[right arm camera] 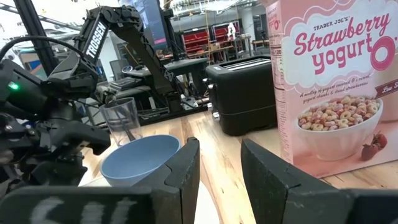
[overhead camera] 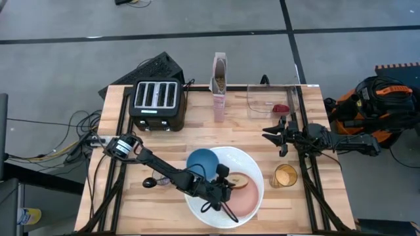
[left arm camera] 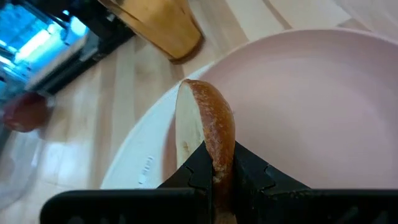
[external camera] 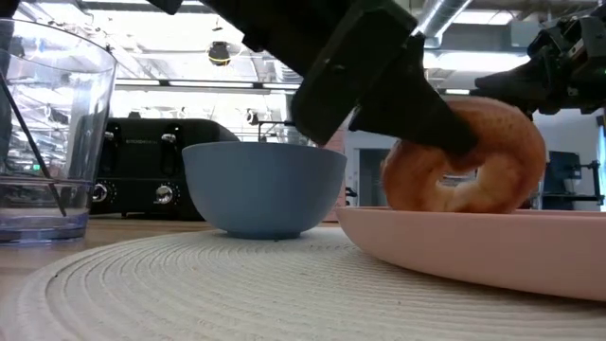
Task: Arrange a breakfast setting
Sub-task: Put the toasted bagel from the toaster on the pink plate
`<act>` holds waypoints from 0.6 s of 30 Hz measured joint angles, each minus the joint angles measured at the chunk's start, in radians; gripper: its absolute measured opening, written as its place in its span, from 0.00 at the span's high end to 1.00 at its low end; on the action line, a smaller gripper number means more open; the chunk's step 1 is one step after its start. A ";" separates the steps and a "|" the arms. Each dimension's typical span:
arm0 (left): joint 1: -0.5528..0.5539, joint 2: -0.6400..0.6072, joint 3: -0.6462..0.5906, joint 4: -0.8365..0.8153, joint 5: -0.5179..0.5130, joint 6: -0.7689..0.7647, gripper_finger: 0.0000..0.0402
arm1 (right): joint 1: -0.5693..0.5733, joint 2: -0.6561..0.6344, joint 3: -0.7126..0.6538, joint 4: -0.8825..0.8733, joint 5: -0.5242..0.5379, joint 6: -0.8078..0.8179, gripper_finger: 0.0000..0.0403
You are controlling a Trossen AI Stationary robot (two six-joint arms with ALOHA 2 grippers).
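A large white plate (overhead camera: 254,169) holds a blue bowl (overhead camera: 202,164) and a pink plate (overhead camera: 246,196). My left gripper (overhead camera: 226,185) is over the pink plate, shut on a toasted bagel half (external camera: 478,161) that stands on edge. A small red fruit (overhead camera: 281,108) lies in a clear tray (overhead camera: 262,98) at the far right. A dark spoon stands in a clear glass (external camera: 47,142) left of the plates. My right gripper (overhead camera: 275,134) is open and empty, hovering between the tray and a glass of juice (overhead camera: 285,176). My left gripper pinches the bagel half across its thickness at its rim (left arm camera: 219,146), one finger on the cut face and one on the crust. The fingers (external camera: 417,109) slant down from the table's left. The bagel stands on edge, its lower rim (external camera: 445,204) at the pink plate.
A black four-slot toaster (overhead camera: 156,101) stands at the far left and a pink-white cereal box (overhead camera: 220,85) at the far middle. The juice glass stands just right of the white plate. Bare wood (overhead camera: 157,147) lies between the toaster and the plates.
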 joint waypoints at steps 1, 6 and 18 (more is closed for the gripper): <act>0.000 0.000 0.000 -0.001 0.004 -0.007 0.95 | 0.000 0.000 0.000 0.000 0.000 0.000 0.66; 0.000 0.000 0.000 -0.009 0.022 -0.027 0.95 | 0.000 0.000 0.000 0.000 0.000 0.000 0.66; 0.000 0.000 0.000 -0.021 0.055 -0.091 0.82 | 0.000 0.000 0.000 0.000 0.000 0.000 0.66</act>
